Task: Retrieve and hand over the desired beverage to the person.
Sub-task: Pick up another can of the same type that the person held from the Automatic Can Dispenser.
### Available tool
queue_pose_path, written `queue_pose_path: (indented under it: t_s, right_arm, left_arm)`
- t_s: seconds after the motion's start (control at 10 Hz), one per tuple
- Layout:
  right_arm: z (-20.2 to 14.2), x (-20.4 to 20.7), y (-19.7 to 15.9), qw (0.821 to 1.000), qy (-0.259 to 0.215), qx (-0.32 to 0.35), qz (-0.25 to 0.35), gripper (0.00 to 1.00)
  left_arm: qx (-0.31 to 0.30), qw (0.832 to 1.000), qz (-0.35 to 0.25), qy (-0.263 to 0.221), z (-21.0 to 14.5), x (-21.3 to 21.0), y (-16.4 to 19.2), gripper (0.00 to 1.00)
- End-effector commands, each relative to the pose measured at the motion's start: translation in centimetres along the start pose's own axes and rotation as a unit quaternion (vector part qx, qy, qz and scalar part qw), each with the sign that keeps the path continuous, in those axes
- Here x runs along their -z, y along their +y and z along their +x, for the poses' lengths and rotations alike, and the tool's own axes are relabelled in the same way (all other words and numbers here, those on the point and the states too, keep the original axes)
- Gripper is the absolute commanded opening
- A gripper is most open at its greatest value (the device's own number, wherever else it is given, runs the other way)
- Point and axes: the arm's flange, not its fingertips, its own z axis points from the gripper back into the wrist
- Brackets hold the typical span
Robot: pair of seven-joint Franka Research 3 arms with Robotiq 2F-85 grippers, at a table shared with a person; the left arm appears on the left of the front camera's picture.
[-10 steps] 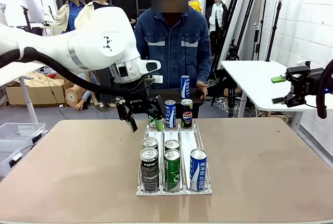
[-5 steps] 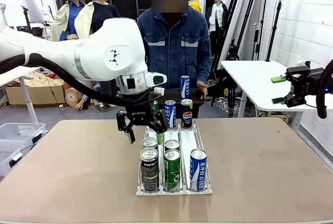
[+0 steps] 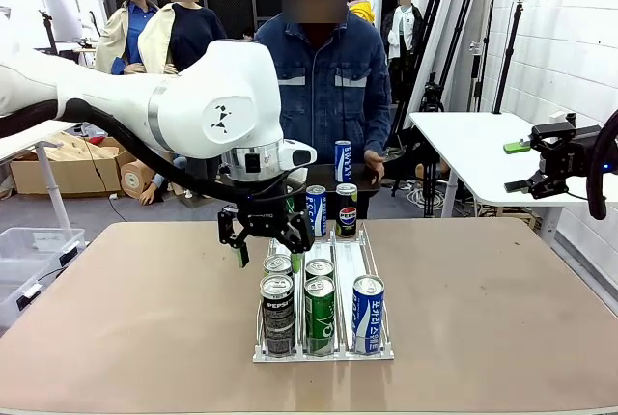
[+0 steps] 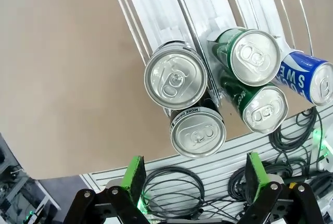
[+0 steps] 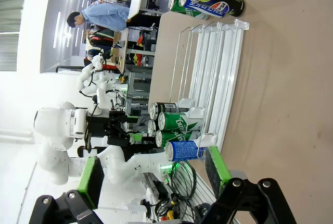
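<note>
Centrally, a white three-lane rack (image 3: 323,349) sat on a tan table (image 3: 502,318), loaded with drink cans. At the rack's near end stood a black Pepsi can (image 3: 277,311), a green can (image 3: 320,314) and a blue can (image 3: 368,312). Two second-row cans (image 3: 279,265) stood directly behind the first two. At the rack's far end stood a blue Pocari Sweat can (image 3: 316,210) and a second black Pepsi can (image 3: 346,209).

The left gripper (image 3: 269,253) hung over the rack's left lane, just above the second-row can there. It pointed down with its jaws spread wide and nothing between them. Seen from the left wrist camera, its green fingers (image 4: 135,174) framed the silver tops of the left lane's two near cans without touching them.

The person (image 3: 328,77), in a blue denim jacket, stood just beyond the rack's far end. One hand (image 3: 375,166) rested beside a lone blue can (image 3: 343,159) standing past the rack.

The right gripper (image 3: 515,166) was held raised, well to the right of the rack, jaws apart and empty.
</note>
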Motion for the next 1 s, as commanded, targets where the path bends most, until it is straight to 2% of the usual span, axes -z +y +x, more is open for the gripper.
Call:
queue_pose_path:
  t_s: [0.0, 0.5, 0.9]
  right_arm:
    - [-0.1, 0.1, 0.0, 1.0, -0.002, 0.003, -0.002, 1.0]
    - [-0.1, 0.1, 0.0, 1.0, -0.002, 0.003, -0.002, 1.0]
    - [-0.1, 0.1, 0.0, 1.0, -0.002, 0.003, -0.002, 1.0]
  left_arm:
    - [-0.006, 1.0, 0.011, -0.012, 0.0, 0.9, -0.6, 1.0]
    - [-0.019, 0.999, 0.026, -0.024, -0.1, 2.5, -0.5, 1.0]
    - [-0.003, 0.999, 0.032, -0.02, 0.1, 3.9, -0.4, 1.0]
